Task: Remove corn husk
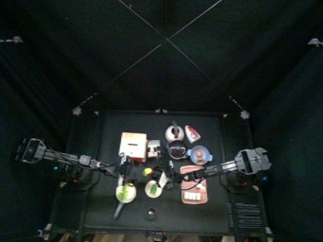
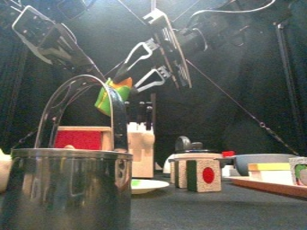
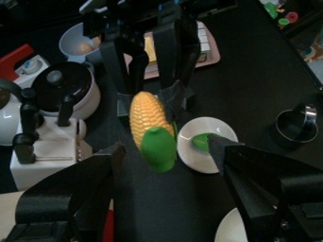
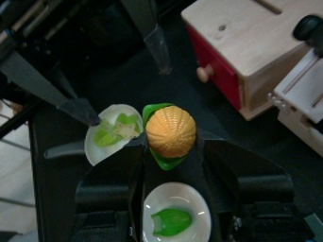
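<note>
1. Up in the air, mid-frame in the front view, the right gripper clamps the corn, its jaws closed on the cob's yellow end.
2. Opposite, the left gripper spreads its jaws wide, empty, just beside the corn husk.

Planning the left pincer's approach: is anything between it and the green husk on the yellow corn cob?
Nothing visible. The open left pincer faces the green corn husk across bare air; the right pincer holds the yellow cob by its far end.
</note>
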`<state>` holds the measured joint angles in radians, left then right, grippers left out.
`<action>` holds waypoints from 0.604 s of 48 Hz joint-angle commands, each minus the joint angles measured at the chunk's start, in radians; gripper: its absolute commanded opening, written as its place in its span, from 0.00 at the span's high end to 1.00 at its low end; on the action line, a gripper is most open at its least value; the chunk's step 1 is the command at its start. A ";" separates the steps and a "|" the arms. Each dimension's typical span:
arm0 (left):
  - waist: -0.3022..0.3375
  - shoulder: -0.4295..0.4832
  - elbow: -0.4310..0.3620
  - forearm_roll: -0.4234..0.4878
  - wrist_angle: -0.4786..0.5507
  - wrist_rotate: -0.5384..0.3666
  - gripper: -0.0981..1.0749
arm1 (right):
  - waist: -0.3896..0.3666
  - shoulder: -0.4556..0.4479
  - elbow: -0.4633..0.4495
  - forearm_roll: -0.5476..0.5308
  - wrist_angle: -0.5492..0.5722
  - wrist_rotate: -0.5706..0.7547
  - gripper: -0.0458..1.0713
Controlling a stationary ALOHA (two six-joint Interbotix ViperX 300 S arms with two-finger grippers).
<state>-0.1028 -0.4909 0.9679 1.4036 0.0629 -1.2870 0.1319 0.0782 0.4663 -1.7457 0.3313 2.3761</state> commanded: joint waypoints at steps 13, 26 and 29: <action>0.028 0.026 -0.061 -0.097 0.075 -0.002 0.04 | 0.014 -0.098 0.009 0.015 0.156 -0.002 0.42; 0.040 0.051 -0.089 -0.058 0.127 -0.002 0.05 | 0.020 -0.094 0.012 -0.002 0.156 0.000 0.42; 0.040 0.051 -0.089 -0.049 0.140 -0.003 0.05 | 0.020 -0.094 0.012 0.000 0.155 0.000 0.42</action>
<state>-0.0660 -0.4403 0.9066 1.3407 0.1902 -1.2870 0.1503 0.0153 0.4878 -1.7411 0.4817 2.3761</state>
